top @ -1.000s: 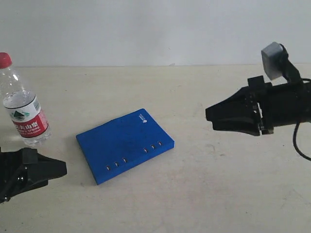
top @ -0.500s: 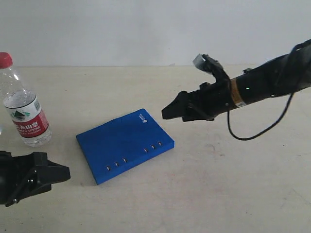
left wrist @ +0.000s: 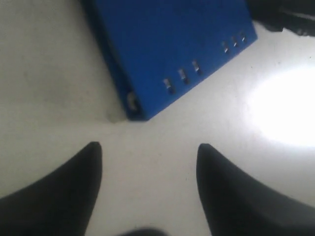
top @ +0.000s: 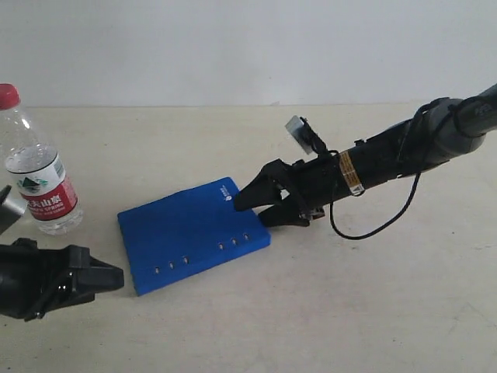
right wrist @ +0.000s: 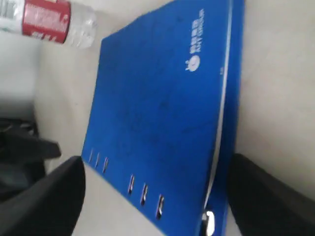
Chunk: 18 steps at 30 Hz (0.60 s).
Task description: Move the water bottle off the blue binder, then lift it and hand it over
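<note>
Right end effector (top: 252, 210): having crossed from the tabletop's (top: 349, 311) right edge, I am holding it wide open, empty, against the flat royal-blue binder (top: 190, 233), which is sliding slightly leftward.
Left end effector (top: 112, 278): moving in toward the binder, open, empty.
Clear red-capped plastic water bottle (top: 39, 171): standing near the left edge, already off the binder; lifting the binder looks next.

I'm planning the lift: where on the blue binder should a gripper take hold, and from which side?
Probably the thin edge by the white logo, approached low from the right of the exterior view. The blue binder lies flat on the table, so only its edges can be pinched, and the open right gripper is at that edge.
</note>
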Available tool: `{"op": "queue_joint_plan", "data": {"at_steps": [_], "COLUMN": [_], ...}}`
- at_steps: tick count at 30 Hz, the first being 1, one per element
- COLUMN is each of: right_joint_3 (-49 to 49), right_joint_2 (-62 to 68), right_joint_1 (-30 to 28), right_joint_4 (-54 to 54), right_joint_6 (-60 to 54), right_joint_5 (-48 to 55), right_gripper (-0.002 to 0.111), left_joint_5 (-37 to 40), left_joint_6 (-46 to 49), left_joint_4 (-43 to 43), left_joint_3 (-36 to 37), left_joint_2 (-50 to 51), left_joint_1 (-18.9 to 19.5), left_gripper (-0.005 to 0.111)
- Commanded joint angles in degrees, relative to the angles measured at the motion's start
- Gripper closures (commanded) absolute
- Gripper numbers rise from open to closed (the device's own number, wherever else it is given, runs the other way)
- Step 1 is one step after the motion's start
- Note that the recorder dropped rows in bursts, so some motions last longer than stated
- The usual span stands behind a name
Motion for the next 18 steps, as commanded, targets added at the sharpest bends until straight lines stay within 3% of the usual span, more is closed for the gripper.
{"op": "queue_joint_plan", "data": {"at_steps": [1, 4, 10, 18], "right_joint_3": [-0.2, -0.2, -0.2, -0.2], "right_joint_2": [1.1, 0.7, -0.6, -1.6], "right_joint_1": [0.6, 0.6, 0.6, 1.0], "right_joint_4": [-0.5, -0.5, -0.5, -0.5], "right_joint_6": [-1.1, -1.1, 1.9, 0.5], "right_joint_5": [-7.6, -7.6, -7.6, -7.6], "right_gripper": [0.037, 0.045, 0.073, 0.074], "left_joint_5": [1.2, 1.4, 3.8, 2.2], "left_joint_6": [1.3, 1.7, 1.7, 2.5], "left_joint_4": [-0.5, -0.5, -0.5, -0.5], "left_joint_3": [-3.9, -5.5, -5.8, -6.3], "left_joint_2": [-0.1, -0.1, 2.4, 3.3], "left_joint_1": [-0.2, -0.2, -0.2, -0.2], "left_gripper": [0.053, 0.053, 0.053, 0.053]}}
